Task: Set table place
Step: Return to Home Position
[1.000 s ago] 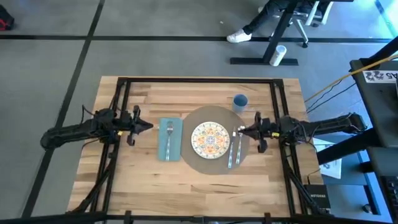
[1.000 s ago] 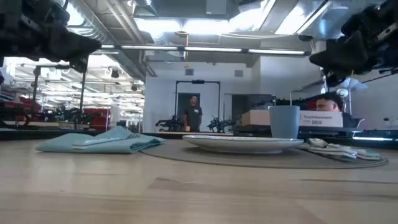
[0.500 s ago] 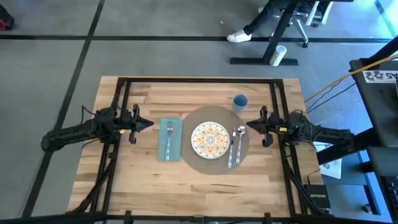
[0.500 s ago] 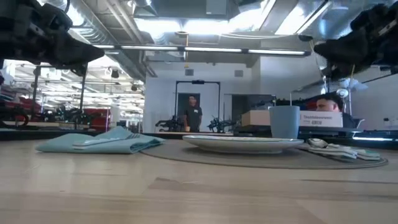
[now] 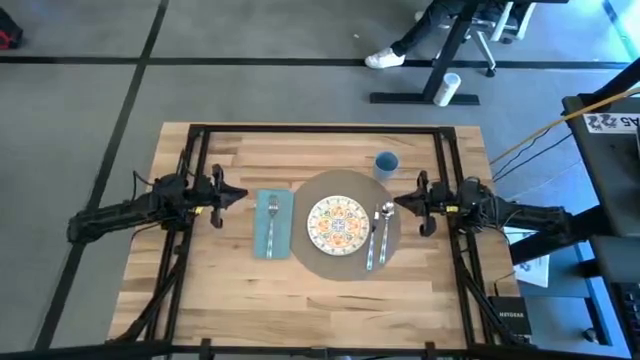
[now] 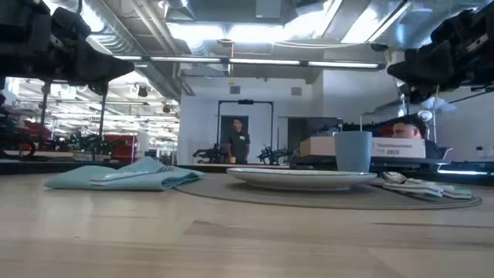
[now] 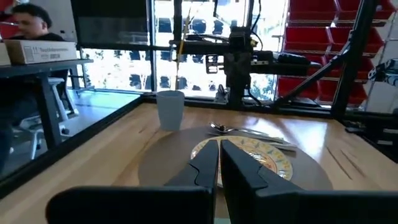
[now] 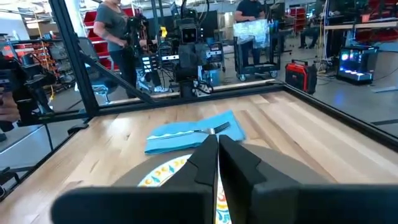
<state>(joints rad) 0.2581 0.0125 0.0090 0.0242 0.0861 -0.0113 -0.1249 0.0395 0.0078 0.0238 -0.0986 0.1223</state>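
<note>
The round mat (image 5: 340, 266) lies at the middle of the desk (image 5: 300, 150), with a plate (image 5: 340, 223) on it. Above the desk, the left claw (image 5: 238, 197) hangs left of the mat and the right claw (image 5: 400, 204) just right of it, both pressed together.

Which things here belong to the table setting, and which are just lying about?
Job: light-wood table, round grey-brown placemat, patterned plate, teal napkin, silver fork, spoon, knife, blue cup.
Lying about: white cylinder on the floor, cardboard box behind the table.
</note>
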